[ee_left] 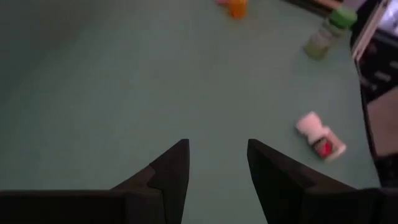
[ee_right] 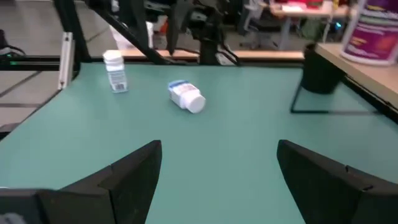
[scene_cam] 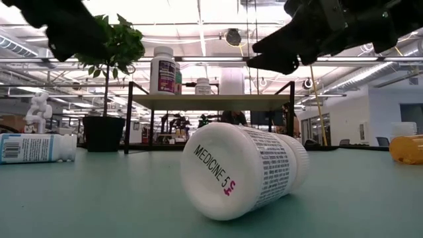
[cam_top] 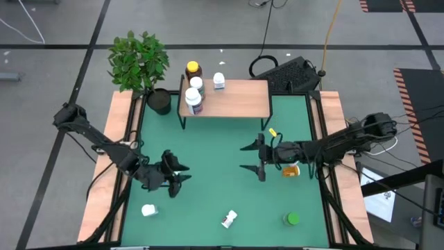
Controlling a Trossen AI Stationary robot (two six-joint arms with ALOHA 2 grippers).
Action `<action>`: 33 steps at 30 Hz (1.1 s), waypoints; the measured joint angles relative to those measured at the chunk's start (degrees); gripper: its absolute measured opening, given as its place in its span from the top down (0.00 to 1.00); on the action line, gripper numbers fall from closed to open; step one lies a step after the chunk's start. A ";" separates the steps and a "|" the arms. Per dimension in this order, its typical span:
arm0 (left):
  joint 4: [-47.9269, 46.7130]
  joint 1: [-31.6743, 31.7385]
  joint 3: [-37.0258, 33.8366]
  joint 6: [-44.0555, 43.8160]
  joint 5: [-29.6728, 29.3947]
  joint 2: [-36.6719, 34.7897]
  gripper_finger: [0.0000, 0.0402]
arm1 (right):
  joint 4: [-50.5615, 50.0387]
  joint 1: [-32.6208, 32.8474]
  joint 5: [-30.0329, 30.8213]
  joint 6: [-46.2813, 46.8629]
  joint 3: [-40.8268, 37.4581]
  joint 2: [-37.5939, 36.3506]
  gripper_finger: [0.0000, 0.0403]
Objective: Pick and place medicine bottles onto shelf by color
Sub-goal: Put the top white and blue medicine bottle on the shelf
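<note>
The wood-topped shelf (cam_top: 236, 101) stands at the table's far side. On its left end are an amber bottle with a yellow cap (cam_top: 193, 69), two white bottles (cam_top: 195, 94) and a small white one (cam_top: 219, 81). On the green table rest a white bottle (cam_top: 148, 210), a white bottle on its side (scene_cam: 244, 168), a green bottle (cam_top: 292, 219) and an orange one (cam_top: 291, 169). My left gripper (ee_left: 217, 146) hovers open over the table's left half, nothing between its fingers. My right gripper (ee_right: 219, 146) hovers wide open right of centre, pointing toward the table's left.
A potted plant (cam_top: 142, 66) in a black pot (cam_top: 159, 101) stands at the far left corner beside the shelf. A small yellow thing (cam_top: 272, 131) on my right gripper's cable shows near the shelf's right leg. Bare green table (cam_top: 208, 149) lies between the two grippers.
</note>
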 joint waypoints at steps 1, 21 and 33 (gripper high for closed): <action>-1.15 -0.60 0.00 -0.61 -0.21 0.00 0.59 | 2.37 0.18 -0.35 -0.82 0.00 1.48 0.22; -15.18 -2.38 -0.02 -14.60 0.11 4.53 0.59 | 18.62 0.30 -4.54 -7.43 0.04 11.82 0.22; -14.87 1.30 -0.02 -1.04 -0.54 4.52 0.59 | 11.23 0.33 -4.55 -1.50 0.04 11.83 0.22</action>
